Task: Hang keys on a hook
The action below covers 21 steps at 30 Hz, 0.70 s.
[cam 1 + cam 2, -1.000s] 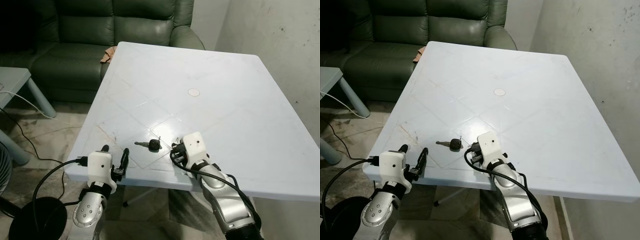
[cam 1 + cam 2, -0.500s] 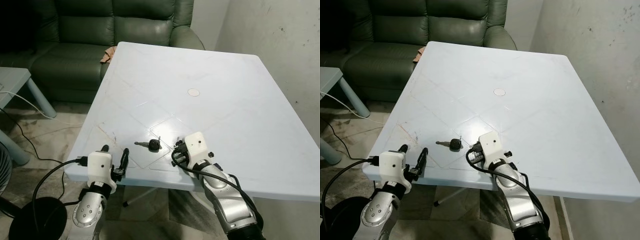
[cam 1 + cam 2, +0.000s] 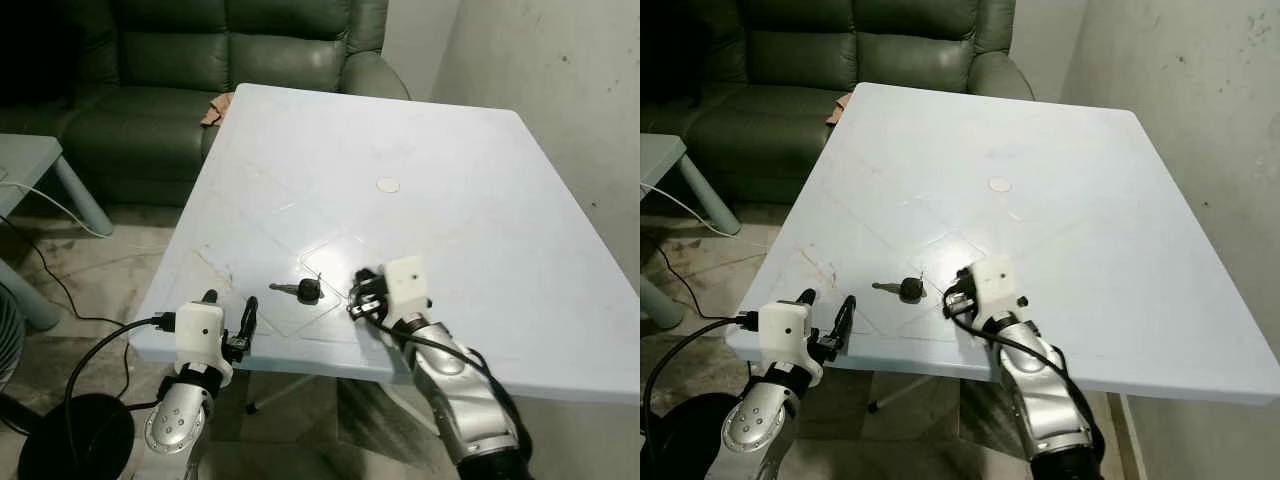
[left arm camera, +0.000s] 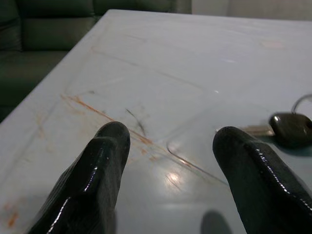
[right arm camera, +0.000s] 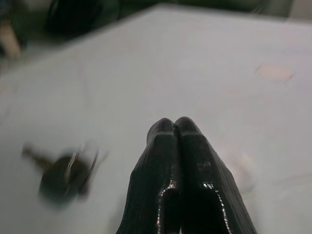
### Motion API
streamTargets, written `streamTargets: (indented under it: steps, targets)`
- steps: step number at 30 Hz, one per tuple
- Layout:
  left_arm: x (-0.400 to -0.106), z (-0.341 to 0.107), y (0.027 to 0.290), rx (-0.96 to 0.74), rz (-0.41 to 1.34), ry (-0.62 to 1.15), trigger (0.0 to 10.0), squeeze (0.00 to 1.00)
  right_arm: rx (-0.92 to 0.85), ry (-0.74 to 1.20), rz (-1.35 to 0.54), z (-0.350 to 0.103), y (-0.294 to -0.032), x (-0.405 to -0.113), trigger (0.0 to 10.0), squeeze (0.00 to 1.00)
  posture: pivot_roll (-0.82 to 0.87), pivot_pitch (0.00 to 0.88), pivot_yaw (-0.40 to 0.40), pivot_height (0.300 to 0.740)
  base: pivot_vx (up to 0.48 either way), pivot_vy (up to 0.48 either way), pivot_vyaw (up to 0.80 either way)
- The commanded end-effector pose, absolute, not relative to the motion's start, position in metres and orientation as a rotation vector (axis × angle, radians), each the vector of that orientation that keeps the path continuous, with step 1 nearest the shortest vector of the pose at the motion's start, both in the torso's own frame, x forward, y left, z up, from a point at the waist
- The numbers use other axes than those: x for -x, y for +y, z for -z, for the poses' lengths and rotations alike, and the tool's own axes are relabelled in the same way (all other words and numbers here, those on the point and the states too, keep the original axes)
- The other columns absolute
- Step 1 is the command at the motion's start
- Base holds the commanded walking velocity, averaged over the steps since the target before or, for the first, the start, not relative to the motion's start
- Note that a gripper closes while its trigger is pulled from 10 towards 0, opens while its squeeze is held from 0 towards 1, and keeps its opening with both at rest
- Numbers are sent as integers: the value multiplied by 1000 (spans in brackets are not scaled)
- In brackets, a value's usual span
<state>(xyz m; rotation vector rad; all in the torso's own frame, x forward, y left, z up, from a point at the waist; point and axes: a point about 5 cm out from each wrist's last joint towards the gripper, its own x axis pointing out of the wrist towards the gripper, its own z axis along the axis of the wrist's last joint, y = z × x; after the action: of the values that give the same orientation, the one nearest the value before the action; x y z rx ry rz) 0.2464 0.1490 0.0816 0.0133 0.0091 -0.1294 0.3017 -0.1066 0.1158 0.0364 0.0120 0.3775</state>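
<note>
On the near part of the pale table [image 3: 450, 180] lies the key [image 3: 300, 291]: black plastic head, short metal blade pointing toward the robot's left, thin wire ring on the far side of the head. It sits flat on the table, not held.

Right gripper [image 5: 174, 127] hovers low over the table just beside the key, on its right. Fingers pressed together, nothing between them (wrist view blurred, so contact with the table can't be told).

Left gripper [image 4: 168, 146] sits at the near table edge, well to the left of the key, fingers spread wide with bare table between. Key head shows past its right fingertip, apart from it.

No hook seen in any view, so hang spot unknown. Dark green sofa [image 3: 200, 60] behind the table, small round mark [image 3: 387, 184] mid-table.

Handling guess: key is light, rigid, thin and flat against a smooth plastic top, so likely to skid or spin if nudged. Best hold is probably across the thicker black head, pinched from its two sides; the blade is too low to get under, and the ring should stay free for hooking. Right gripper would need to part its fingers first.
</note>
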Motion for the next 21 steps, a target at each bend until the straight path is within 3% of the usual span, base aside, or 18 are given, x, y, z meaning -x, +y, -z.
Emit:
streamTargets:
  steps: [1, 8, 9, 10, 21]
  targets:
    - [-251, -88, 153, 3, 107, -10, 10000, 0, -50, -90, -374, -131, -116, -305, 0, 0, 3, 69, -58, 740, 0, 0, 0]
    - [-262, -109, 160, 79, 63, -70, 10000, 0, -102, -154, -316, -139, -139, -310, 0, 0, -4, 65, -56, 740, 0, 0, 0]
    - [-264, -112, 163, 86, 52, -81, 10000, 0, -106, -154, -316, -139, -141, -310, 2510, 0, -8, 59, -54, 740, 0, 0, 0]
    - [-267, -118, 168, 105, 34, -100, 10000, 0, -105, -148, -304, -137, -145, -310, 10000, 0, -10, 57, -51, 740, 0, 0, 0]
    - [-270, -122, 180, 91, 20, -97, 10000, 0, -66, -85, -329, -122, -143, -304, 10000, 0, -14, 50, -43, 740, 0, 0, 0]
